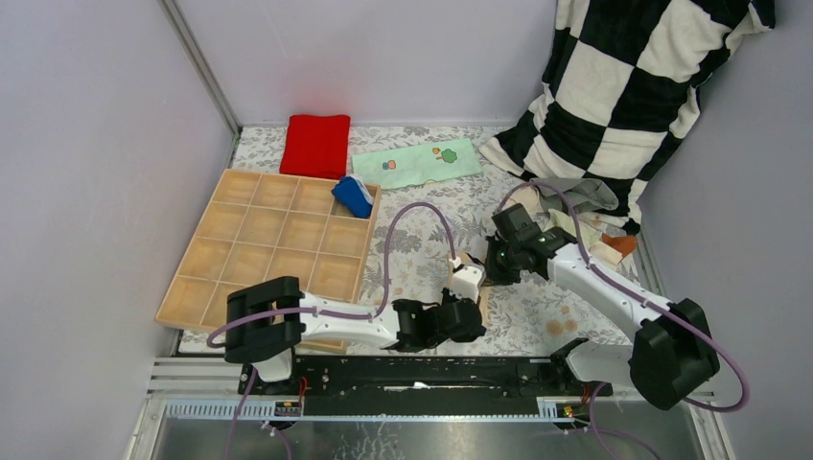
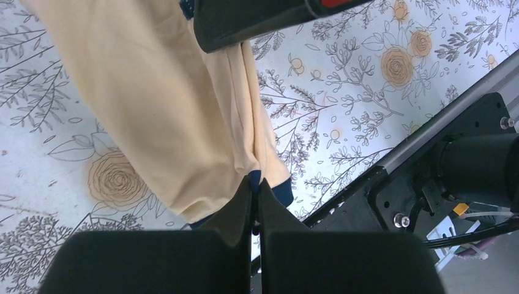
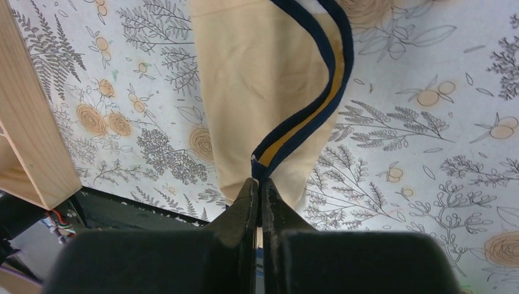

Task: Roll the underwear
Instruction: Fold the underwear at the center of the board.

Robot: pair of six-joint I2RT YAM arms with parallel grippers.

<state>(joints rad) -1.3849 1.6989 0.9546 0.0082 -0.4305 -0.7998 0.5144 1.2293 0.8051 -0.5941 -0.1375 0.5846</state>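
Two robot arms meet over a tan brief (image 3: pixel 251 86) with dark blue trim near the middle of the table's (image 1: pixel 422 240) near edge, just right of the near right corner of a wooden divided tray (image 1: pixel 368 244). The left gripper (image 2: pixel 256 187) has its jaws pressed together on the trimmed corner of the garment at the end closest to the arm bases. The right gripper (image 3: pixel 257 184), reaching in from the right, has its jaws closed tight on the blue band at the opposite end. Between the two pinches the tan brief runs as a long, narrow, folded strip across the flower-printed table cover. From the wrist views it looks to lie on the cover, but whether it rests there fully cannot be told. A blue brief (image 1: pixel 353 196) with white stripes sits bundled in the tray's far right corner compartment. A heap of grey and beige underwear (image 1: pixel 585 206) lies toward the table's right edge, at the foot of a black-and-white checked blanket (image 1: pixel 623 86) slumped in the far right corner. A folded red cloth (image 1: pixel 315 144) rests against the far edge beyond the tray. A mint cloth (image 1: pixel 417 163) printed with cartoon figures lies flat just to the right of it.
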